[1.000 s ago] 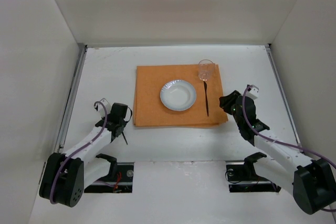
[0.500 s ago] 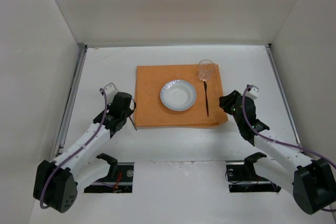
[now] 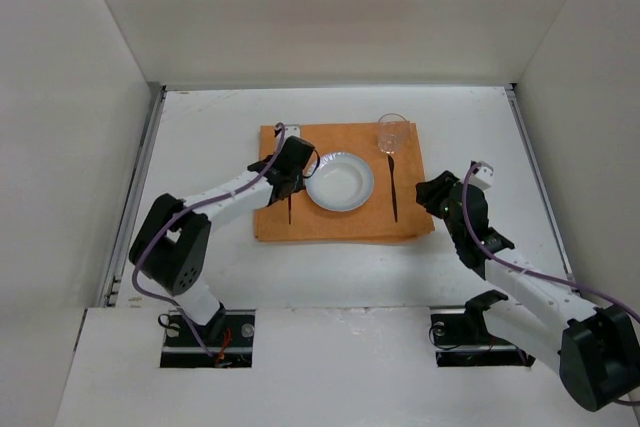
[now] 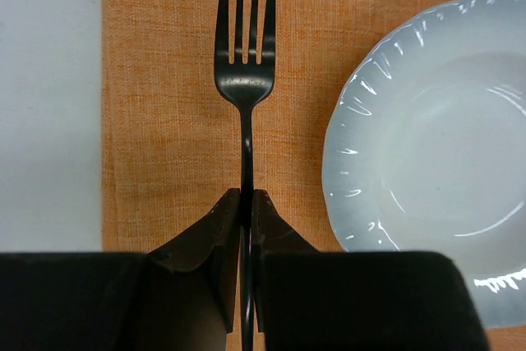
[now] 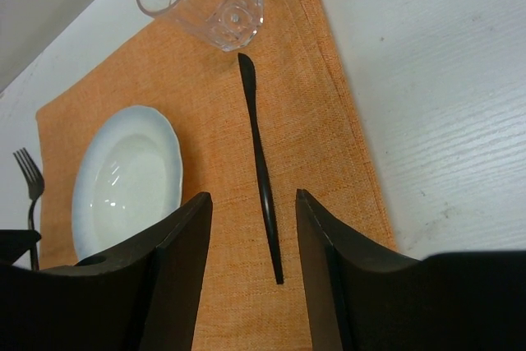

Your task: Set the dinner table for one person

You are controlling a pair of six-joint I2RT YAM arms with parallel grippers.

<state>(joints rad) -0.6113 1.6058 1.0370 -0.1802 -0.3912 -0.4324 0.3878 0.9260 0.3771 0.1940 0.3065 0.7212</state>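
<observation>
White walls close round the dinner table (image 3: 200, 127), a matte tabletop with the orange placemat (image 3: 340, 225) at its middle. On the cloth sit a white plate (image 3: 340, 183), a dark knife (image 3: 394, 187) just to its right, and a clear glass (image 3: 390, 132) at the knife's upper end. What matters for the coming move is the fork (image 4: 245, 55). The left gripper (image 4: 246, 203) has its fingers pinched shut on the handle. In the left wrist view the fork's long axis runs straight up the frame, tines at the top. It is over the strip of cloth between the placemat's left edge and the plate's rim, and is parallel to both. Bare cloth shows on either side of the tines, so the fork is beside the plate and not touching it. Whether it rests on the cloth or hangs just above cannot be told. The right gripper (image 5: 251, 196) hovers at the right of the placemat with its fingers spread and nothing between them, well apart from the fork. The placing therefore probably belongs to the left arm, and likely needs only a straight lowering and a release, with no turn.
</observation>
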